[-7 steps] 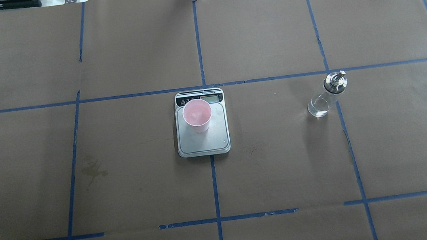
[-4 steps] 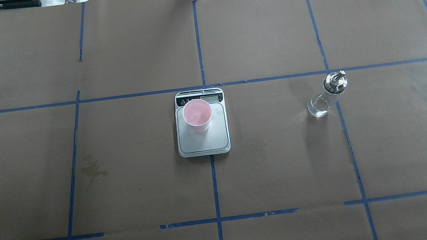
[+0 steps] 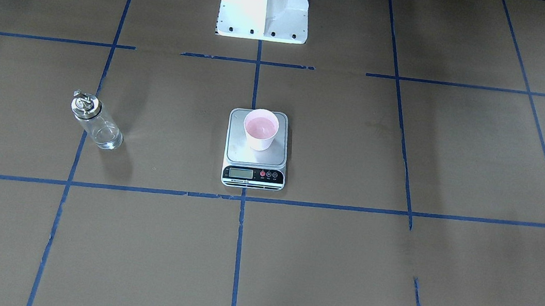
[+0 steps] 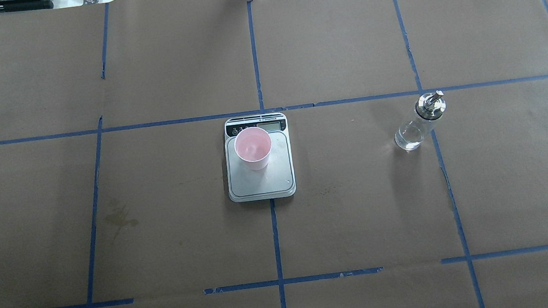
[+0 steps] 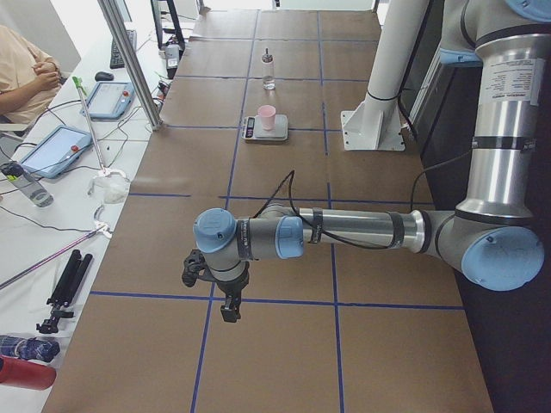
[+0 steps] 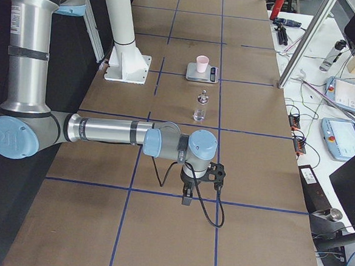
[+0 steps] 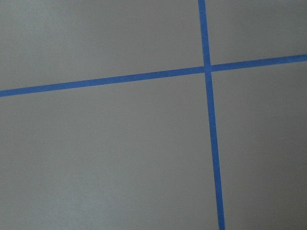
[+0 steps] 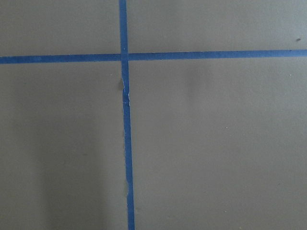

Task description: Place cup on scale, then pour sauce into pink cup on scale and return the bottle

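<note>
The pink cup (image 4: 253, 147) stands upright on the far-left part of the scale's (image 4: 277, 177) silver plate, at the table's middle; both also show in the front view, cup (image 3: 261, 130) on scale (image 3: 237, 155). The clear glass bottle (image 4: 416, 127) with its silver pourer cap stands upright on the table well to the right, with clear liquid low inside. My left gripper (image 5: 228, 299) hangs over bare paper far from them; so does my right gripper (image 6: 186, 196). I cannot tell whether either is open or shut. Both wrist views show only paper and tape.
Brown paper with a blue tape grid covers the table. The white robot pedestal (image 3: 264, 6) stands at the table's near edge. A side bench holds tablets (image 5: 53, 151) and cables, with a seated person (image 5: 24, 64) and a metal post (image 5: 133, 64).
</note>
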Robot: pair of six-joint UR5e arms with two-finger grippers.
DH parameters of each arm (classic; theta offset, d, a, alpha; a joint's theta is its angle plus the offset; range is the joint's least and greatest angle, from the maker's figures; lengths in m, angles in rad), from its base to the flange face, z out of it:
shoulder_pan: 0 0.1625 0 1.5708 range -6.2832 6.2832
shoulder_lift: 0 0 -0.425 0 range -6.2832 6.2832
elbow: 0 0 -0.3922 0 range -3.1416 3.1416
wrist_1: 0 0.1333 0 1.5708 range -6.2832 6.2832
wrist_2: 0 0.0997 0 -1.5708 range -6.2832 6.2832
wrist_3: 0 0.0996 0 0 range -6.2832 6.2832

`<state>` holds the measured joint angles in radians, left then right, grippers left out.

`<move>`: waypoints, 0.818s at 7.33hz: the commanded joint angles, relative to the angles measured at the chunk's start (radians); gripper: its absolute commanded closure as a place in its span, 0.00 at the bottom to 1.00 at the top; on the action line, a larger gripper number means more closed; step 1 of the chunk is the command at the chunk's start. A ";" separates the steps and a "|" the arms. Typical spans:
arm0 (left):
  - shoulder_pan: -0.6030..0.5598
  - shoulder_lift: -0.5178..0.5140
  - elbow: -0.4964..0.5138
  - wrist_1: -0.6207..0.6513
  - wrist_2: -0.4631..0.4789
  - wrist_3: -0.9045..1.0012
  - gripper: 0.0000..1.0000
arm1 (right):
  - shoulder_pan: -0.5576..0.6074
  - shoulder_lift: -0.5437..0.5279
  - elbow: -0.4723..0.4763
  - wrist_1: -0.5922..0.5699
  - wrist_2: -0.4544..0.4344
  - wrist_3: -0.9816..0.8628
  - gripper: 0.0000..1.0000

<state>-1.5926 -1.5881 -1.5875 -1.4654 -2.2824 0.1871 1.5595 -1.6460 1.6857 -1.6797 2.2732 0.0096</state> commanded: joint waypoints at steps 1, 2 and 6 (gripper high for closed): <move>0.000 0.004 -0.003 -0.009 0.003 -0.002 0.00 | -0.001 0.000 0.000 0.002 0.002 0.001 0.00; 0.000 0.005 -0.003 -0.009 0.003 -0.002 0.00 | -0.002 0.000 0.000 0.000 0.002 0.001 0.00; 0.000 0.008 -0.011 -0.009 0.003 -0.002 0.00 | -0.006 0.002 -0.003 0.002 0.002 0.003 0.00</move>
<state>-1.5923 -1.5808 -1.5940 -1.4741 -2.2795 0.1856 1.5550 -1.6450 1.6840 -1.6782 2.2749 0.0111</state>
